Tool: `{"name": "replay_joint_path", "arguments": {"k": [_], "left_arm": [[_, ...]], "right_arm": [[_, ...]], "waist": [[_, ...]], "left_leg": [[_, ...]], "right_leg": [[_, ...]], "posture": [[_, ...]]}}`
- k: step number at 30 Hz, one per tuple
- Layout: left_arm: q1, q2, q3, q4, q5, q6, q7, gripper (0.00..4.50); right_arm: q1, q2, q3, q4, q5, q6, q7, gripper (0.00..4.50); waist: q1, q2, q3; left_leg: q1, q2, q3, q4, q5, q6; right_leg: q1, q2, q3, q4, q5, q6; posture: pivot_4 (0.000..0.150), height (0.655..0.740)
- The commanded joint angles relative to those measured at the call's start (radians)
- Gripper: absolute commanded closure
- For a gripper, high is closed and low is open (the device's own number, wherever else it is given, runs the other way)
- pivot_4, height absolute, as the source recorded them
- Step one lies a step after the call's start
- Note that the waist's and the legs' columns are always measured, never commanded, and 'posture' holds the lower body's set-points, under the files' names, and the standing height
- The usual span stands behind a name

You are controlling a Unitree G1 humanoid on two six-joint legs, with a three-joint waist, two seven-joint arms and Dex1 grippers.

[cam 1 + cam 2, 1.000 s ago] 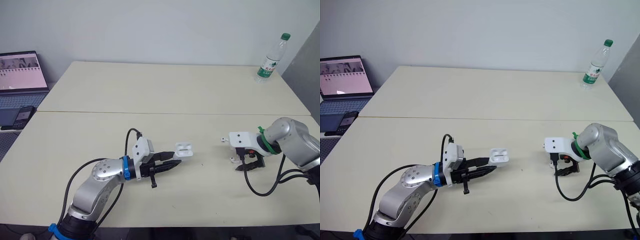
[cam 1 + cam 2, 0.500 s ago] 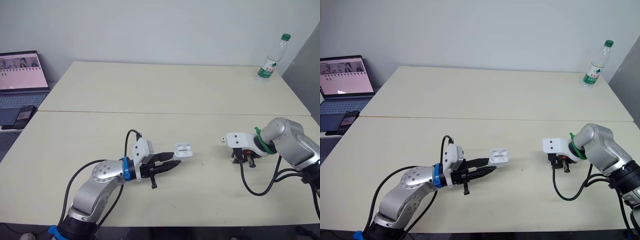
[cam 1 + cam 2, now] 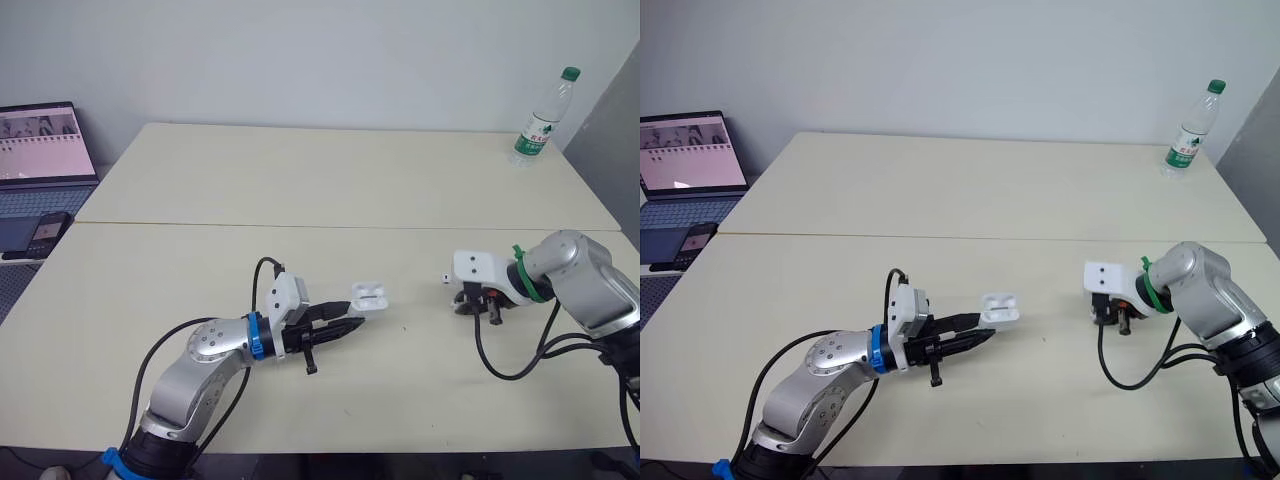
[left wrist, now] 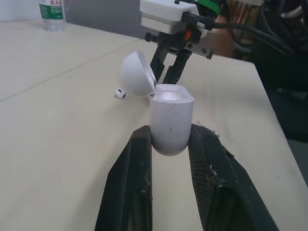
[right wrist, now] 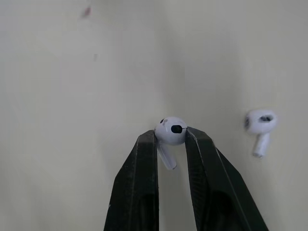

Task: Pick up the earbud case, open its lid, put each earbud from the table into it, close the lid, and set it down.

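R gripper (image 5: 171,137) was pinched tight on one earbud (image 5: 171,131) at its fingertips. The second earbud (image 5: 260,122) lay loose on the table (image 3: 400,180) just beside it, w/ bare tabletop all round and the table's right edge well away. L gripper (image 4: 169,139), well apart from the R, clamped the earbud case (image 4: 169,120) w/ its lid (image 4: 136,73) flipped open, and open tabletop lay btwn the two. Further out, a water bottle (image 3: 543,115) stood upright well beyond the R gripper by the far edge. A laptop (image 3: 40,150) & phone (image 3: 48,230) sat far off the L gripper's left, past the table edge; none lay btwn the grippers.
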Motion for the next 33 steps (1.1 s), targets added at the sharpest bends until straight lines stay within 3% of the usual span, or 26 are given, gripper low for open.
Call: {"name": "replay_joint_path", "arguments": {"k": [1, 9, 15, 21, 33], "left_arm": [[-0.027, -0.055, 0.023, -0.01, -0.031, 0.021, 0.072, 3.8], [-0.116, -0.228, 0.001, 0.109, 0.14, -0.036, 0.343, 3.8], [-0.204, -0.338, -0.006, 0.205, 0.178, -0.087, 0.406, 3.8], [-0.257, -0.394, -0.008, 0.275, 0.202, -0.135, 0.424, 3.8], [-0.252, -0.401, 0.007, 0.253, 0.177, -0.144, 0.417, 3.8]], "right_arm": [[-0.004, 0.062, -0.163, -0.069, 0.101, 0.126, -0.101, 4.07], [-0.012, 0.333, -0.504, -0.17, 0.296, 0.315, -0.413, 4.07], [0.0, 0.583, -0.664, -0.28, 0.466, 0.363, -0.625, 4.07], [0.078, 0.805, -0.659, -0.371, 0.561, 0.29, -0.791, 4.07], [0.184, 0.897, -0.519, -0.402, 0.605, 0.196, -0.924, 4.07]], "waist": [[0.001, 0.0, 0.0], [0.001, 0.0, 0.0], [0.0, 0.0, 0.0], [0.0, 0.001, 0.0], [-0.001, 0.001, 0.0]], "left_leg": [[0.0, 0.0, -0.001, 0.0, 0.0, 0.0], [-0.001, -0.001, -0.003, 0.0, 0.0, 0.0], [-0.002, -0.001, -0.003, 0.0, 0.0, 0.0], [-0.002, -0.001, -0.004, -0.001, 0.0, 0.0], [-0.002, -0.001, -0.004, -0.001, 0.0, 0.0]], "right_leg": [[0.0, 0.0, 0.0, 0.0, 0.0, 0.0], [0.001, 0.001, -0.001, 0.0, 0.0, 0.0], [0.001, 0.002, -0.001, 0.0, 0.0, 0.0], [0.001, 0.002, -0.002, 0.0, 0.0, 0.0], [0.001, 0.002, -0.002, 0.0, 0.0, 0.001]], "posture": [[0.15, 0.7362], [0.15, 0.7362], [0.15, 0.7362], [0.15, 0.7362], [0.15, 0.7362]]}}
